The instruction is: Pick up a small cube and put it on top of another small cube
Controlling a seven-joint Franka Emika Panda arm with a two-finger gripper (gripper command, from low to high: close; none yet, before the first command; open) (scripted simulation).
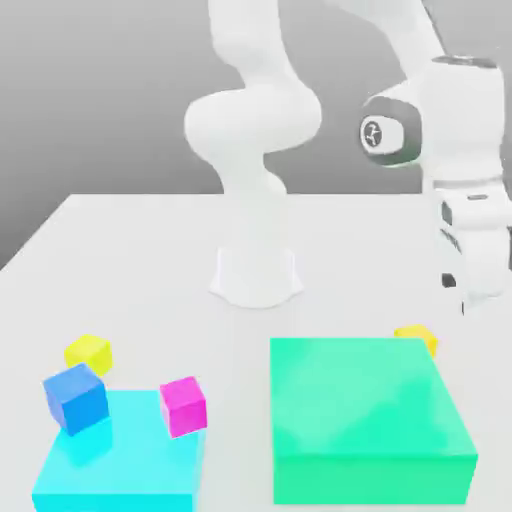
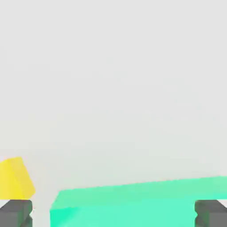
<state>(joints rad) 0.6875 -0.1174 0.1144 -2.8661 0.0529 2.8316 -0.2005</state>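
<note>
The small cube (image 1: 416,338), golden yellow, rests on the white table just behind the far right corner of a big green flat block (image 1: 365,415). My gripper (image 1: 470,295) hangs above the table at the exterior view's right, slightly beyond and to the right of that cube. In the hand view the cube (image 2: 15,178) sits near one dark fingertip (image 2: 15,213), outside the gap. The gripper (image 2: 113,213) is open, its fingers far apart with nothing held, and the green block's edge (image 2: 133,204) lies below them.
A cyan flat block (image 1: 120,460) at the front left carries a blue cube (image 1: 75,398) and a magenta cube (image 1: 183,405). A paler lemon-yellow cube (image 1: 88,353) sits on the table behind it. The arm's white base (image 1: 255,275) stands mid-table.
</note>
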